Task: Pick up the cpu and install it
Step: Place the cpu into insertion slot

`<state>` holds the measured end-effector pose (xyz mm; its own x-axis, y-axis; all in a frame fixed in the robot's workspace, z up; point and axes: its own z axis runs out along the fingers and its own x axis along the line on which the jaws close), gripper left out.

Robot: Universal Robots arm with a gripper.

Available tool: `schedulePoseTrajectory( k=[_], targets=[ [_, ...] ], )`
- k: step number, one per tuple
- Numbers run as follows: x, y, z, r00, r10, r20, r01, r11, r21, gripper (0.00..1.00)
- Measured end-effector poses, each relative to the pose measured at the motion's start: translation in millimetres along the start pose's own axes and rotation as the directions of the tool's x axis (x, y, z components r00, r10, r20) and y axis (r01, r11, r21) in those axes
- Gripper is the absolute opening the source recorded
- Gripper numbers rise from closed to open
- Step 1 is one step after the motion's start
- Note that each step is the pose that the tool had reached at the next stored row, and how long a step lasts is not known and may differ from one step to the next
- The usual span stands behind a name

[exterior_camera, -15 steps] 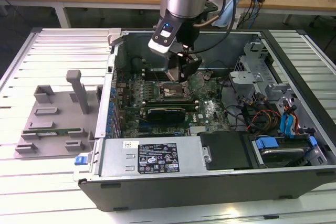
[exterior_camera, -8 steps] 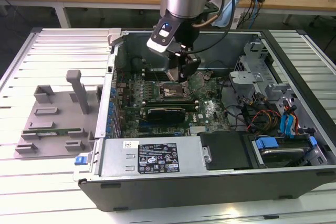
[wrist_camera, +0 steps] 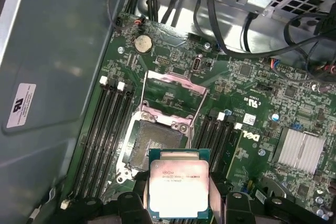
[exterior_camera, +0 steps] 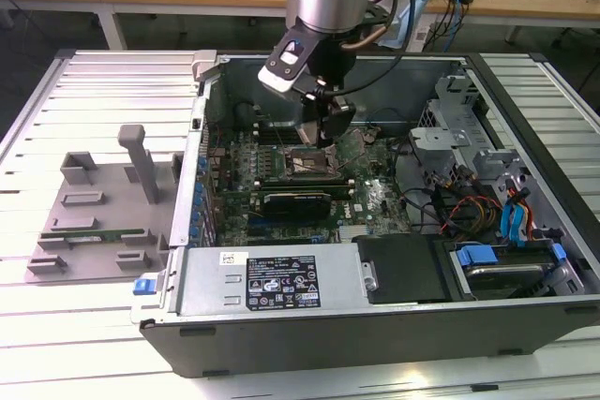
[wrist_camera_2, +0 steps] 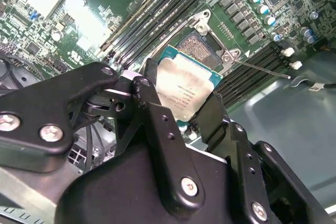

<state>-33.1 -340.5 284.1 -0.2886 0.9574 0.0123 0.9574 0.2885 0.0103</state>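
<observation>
1. Closest to the lens in both wrist views are the black fingers of the end effector. They're pinching the cpu by two opposite edges, silvery lid facing the camera.
2. So the pick-up half looks done to me. The chip isn't resting on anything; it hangs over the motherboard right at the edge of the socket.
3. It's not installed yet, though. The socket's contact field is bare and the hinged metal frame is flipped up. I'd call it about halfway, with seating and clamping left.
4. The first wrist view gives the lineup. The cpu overlaps one edge of the socket rather than sitting square over it. I can't tell how high it floats.
5. The second wrist view gives the grip itself, with the fingers tight on the chip's pale rim.
6. The exterior view gives the big picture. The arm reaches into the open computer case with the end effector low over the board. A gray fixture tray sits on the slatted surface at the exterior view's left.
</observation>
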Motion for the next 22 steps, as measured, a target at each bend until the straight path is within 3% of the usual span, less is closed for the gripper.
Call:
schedulePoseTrajectory(
  k=[5, 15, 18, 22],
  targets=[
    [0.0, 0.0, 0.3, 0.9974, 0.072, 0.0007, -0.072, 0.9974, -0.0009, 0.55],
    [0.0, 0.0, 0.4, 0.9903, 0.139, 0.0013, -0.139, 0.9903, -0.0018, 0.55],
    [0.0, 0.0, 0.4, 0.9869, 0.161, 0.0015, -0.161, 0.9869, -0.0021, 0.55],
    [0.0, 0.0, 0.5, 0.9788, 0.205, 0.0018, -0.205, 0.9788, -0.0027, 0.55]
  ],
)
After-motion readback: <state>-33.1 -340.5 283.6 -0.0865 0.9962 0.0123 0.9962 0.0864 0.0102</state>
